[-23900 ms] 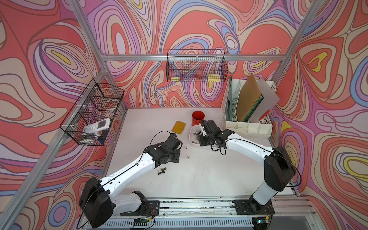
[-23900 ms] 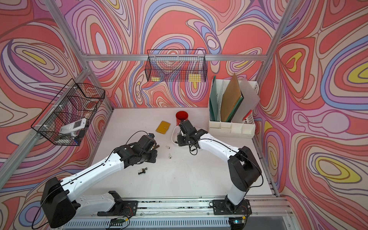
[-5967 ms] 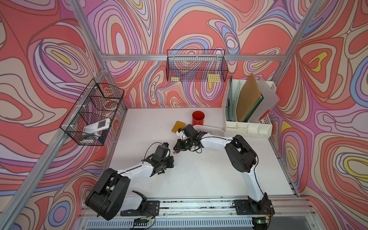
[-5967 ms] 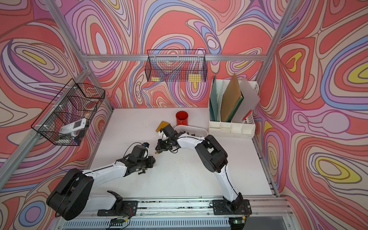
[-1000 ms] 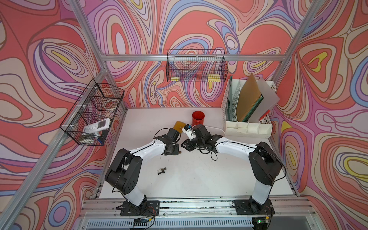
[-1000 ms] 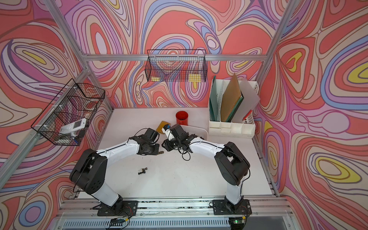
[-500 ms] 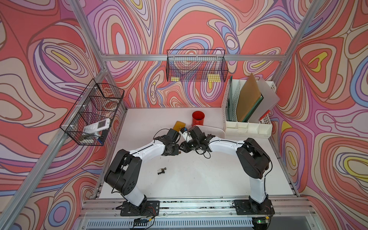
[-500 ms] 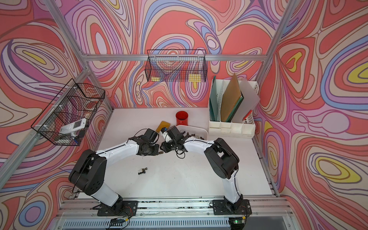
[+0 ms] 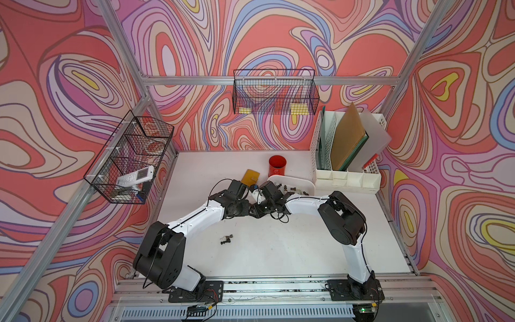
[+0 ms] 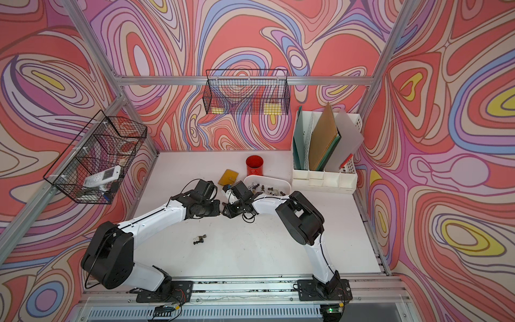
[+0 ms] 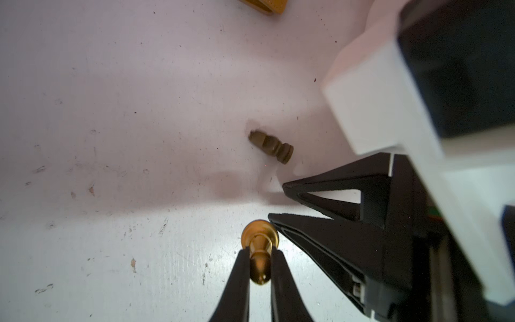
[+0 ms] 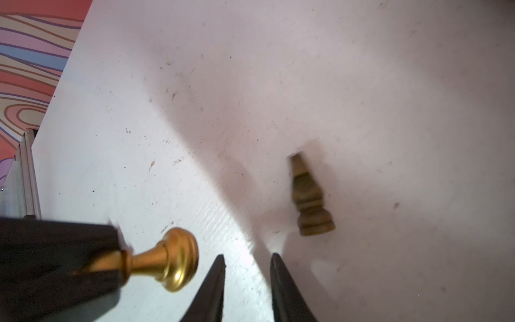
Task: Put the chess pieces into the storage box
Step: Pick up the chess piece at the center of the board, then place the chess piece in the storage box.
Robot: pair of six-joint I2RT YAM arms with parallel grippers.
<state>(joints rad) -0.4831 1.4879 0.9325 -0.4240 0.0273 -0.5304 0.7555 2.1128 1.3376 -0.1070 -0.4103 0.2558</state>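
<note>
1. Top views: left gripper (image 9: 249,208) and right gripper (image 9: 254,212) sit nose to nose mid-table, near the storage box (image 9: 305,182).
   - Change vs a sec ago: left jaws have gone from part open to shut, and the right gripper has edged in closer.
   - Meaning, prob: a pick is made and one more piece is ready to carry.
   - Boxed pieces (image 10: 263,190) already lie in the box. A few loose pieces (image 10: 199,239) lie well apart from it, toward the table's front edge.
   - The held piece is too small to make out here.
2. Left wrist: left fingers are clamped on a gold pawn (image 11: 259,237), gripping its head and neck.
   - Its long axis runs in line w/ the fingers. The round base sticks out past the tips and leads, just beside one right finger; I cannot tell if they touch.
   - Right jaws stand apart w/ nothing btwn them.
   - A brass piece (image 11: 271,146) lies on its side on the table (image 11: 111,139), near the right tips but untouched, w/ its base end toward them.
3. Right wrist: right jaws are apart and empty.
   - The pawn is held sideways, base facing the right fingers and just beside them, not btwn them. It looks clear of the table, but I cannot be sure.
   - The brass piece is blurred. It lies flat, base toward this gripper and head away, roughly in line w/ the open jaws, so it's prob the right arm's target.
</note>
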